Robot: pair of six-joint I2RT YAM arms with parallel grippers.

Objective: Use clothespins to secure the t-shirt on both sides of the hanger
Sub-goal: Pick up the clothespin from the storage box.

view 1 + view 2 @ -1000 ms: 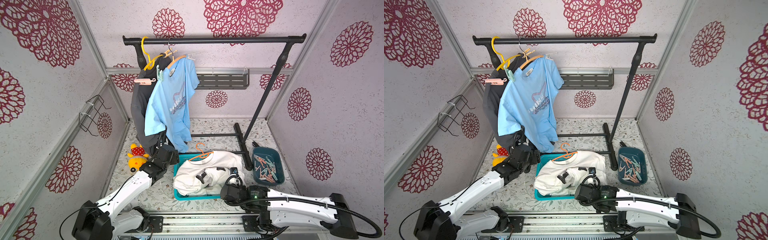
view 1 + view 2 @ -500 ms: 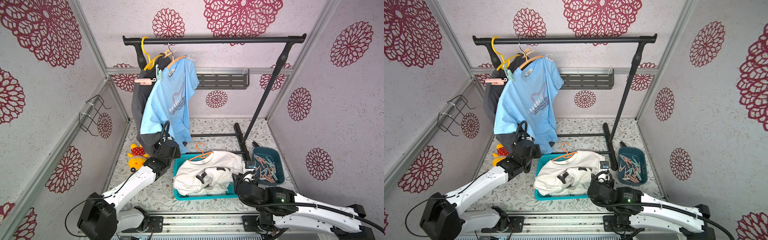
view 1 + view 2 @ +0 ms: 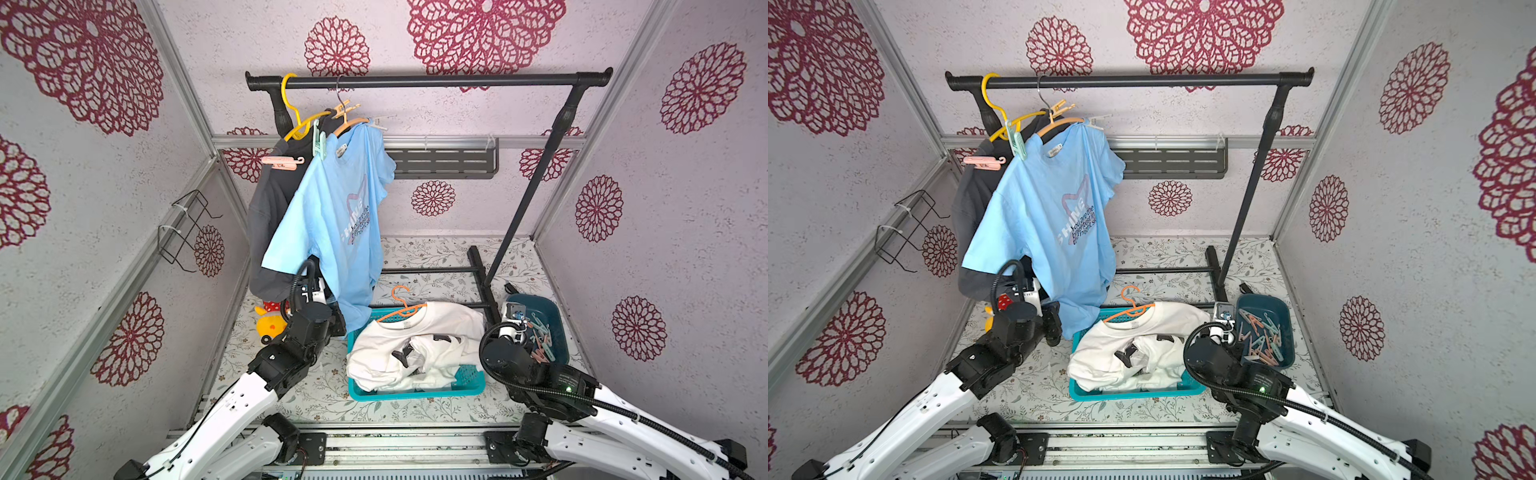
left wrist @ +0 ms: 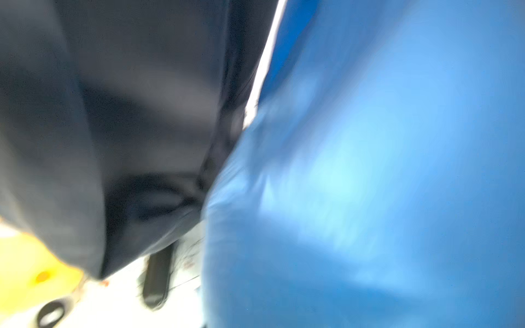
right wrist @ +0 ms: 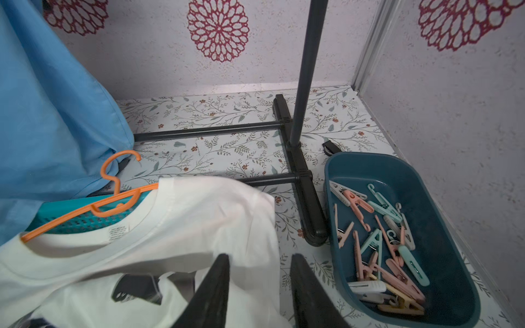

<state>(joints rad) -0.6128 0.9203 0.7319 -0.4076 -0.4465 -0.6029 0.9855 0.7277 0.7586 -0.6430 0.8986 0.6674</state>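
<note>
Your right jaws hang part-open, empty, by the bin [image 5: 443, 227] of pegs [image 5: 380, 250] at the surface's right edge (next pick, likely); left jaws, under the blue shirt [image 3: 332, 216], I cannot tell.

blue t-shirt [image 4: 369, 170] blurred, right fingers [image 5: 216, 289] cut off

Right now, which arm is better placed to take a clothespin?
Right: the right gripper is open beside the tub of clothespins; the left arm is far off, by the blue t-shirt.
</note>
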